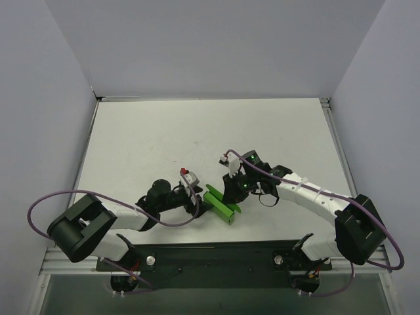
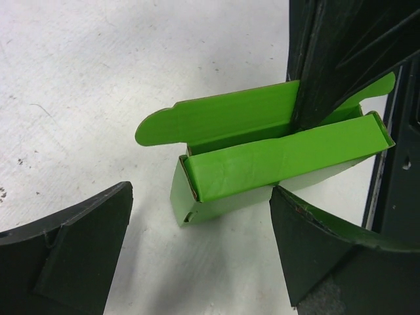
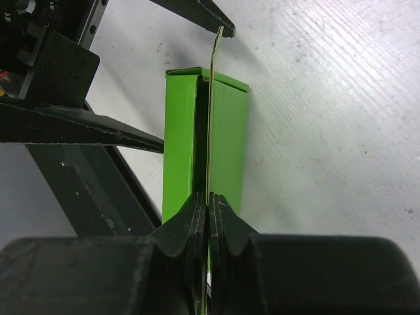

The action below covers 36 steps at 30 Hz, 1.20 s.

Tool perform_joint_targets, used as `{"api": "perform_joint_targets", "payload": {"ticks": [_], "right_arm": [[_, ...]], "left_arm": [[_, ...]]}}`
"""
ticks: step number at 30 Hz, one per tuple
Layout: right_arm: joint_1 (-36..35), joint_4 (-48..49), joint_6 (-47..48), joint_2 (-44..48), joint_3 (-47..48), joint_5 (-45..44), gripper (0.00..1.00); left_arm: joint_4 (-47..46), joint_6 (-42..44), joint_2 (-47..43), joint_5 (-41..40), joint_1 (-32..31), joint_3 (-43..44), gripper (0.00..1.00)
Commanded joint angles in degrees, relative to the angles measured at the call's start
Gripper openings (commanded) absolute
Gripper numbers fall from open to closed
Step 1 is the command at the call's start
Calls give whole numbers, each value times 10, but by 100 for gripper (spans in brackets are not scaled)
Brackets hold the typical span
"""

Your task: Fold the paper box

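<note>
My right gripper (image 3: 209, 211) is pinched shut on the upright lid flap (image 2: 223, 118) of the bright green thin card box (image 3: 230, 144). My left gripper (image 2: 200, 195) gapes wide astride the box's end, gripping nothing. The box hangs above the white table (image 1: 164, 138) between both arms. Pulling hard could crease the flap or swing the unanchored box. The black base rail (image 1: 216, 252) sits close in front, so I'd work toward the far side.

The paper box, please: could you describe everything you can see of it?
The paper box is bright green thin card, long and narrow, held above the white table. Its long lid flap, rounded at the ends, stands upright and open. The right gripper pinches that flap; the open left gripper straddles the box.
</note>
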<state>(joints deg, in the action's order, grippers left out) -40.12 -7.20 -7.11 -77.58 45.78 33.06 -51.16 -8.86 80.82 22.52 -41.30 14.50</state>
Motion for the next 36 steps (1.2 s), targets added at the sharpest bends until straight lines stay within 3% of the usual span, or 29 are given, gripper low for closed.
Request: {"api": "perform_joint_targets", "payload": {"ticks": [1, 12, 18, 22, 26, 29, 30, 33, 34, 36], "right_arm": [[-1, -27, 11, -2, 20, 90, 0], [1, -27, 5, 12, 38, 183, 0], [1, -39, 3, 27, 51, 191, 0], [1, -44, 5, 29, 58, 199, 0], [2, -54, 10, 22, 67, 212, 0], [3, -57, 10, 19, 70, 212, 0], [3, -58, 11, 19, 71, 211, 0], [7, -58, 7, 20, 74, 211, 11], [8, -57, 5, 20, 75, 211, 22], [7, -55, 0, 22, 77, 216, 33]], "left_arm": [[-32, 6, -36, 26, -1, 3, 95], [-47, -64, -96, 129, 0, -18, 94], [22, -67, -166, 150, -1, -22, 91], [28, -86, -190, 165, -3, -28, 79], [24, -107, -196, 189, -7, -25, 57], [15, -124, -197, 202, -12, -27, 49], [11, -129, -198, 204, -12, -29, 40], [4, -144, -205, 205, -14, -35, 35], [2, -150, -208, 203, -14, -39, 35], [-3, -154, -216, 195, -14, -46, 34]]}}
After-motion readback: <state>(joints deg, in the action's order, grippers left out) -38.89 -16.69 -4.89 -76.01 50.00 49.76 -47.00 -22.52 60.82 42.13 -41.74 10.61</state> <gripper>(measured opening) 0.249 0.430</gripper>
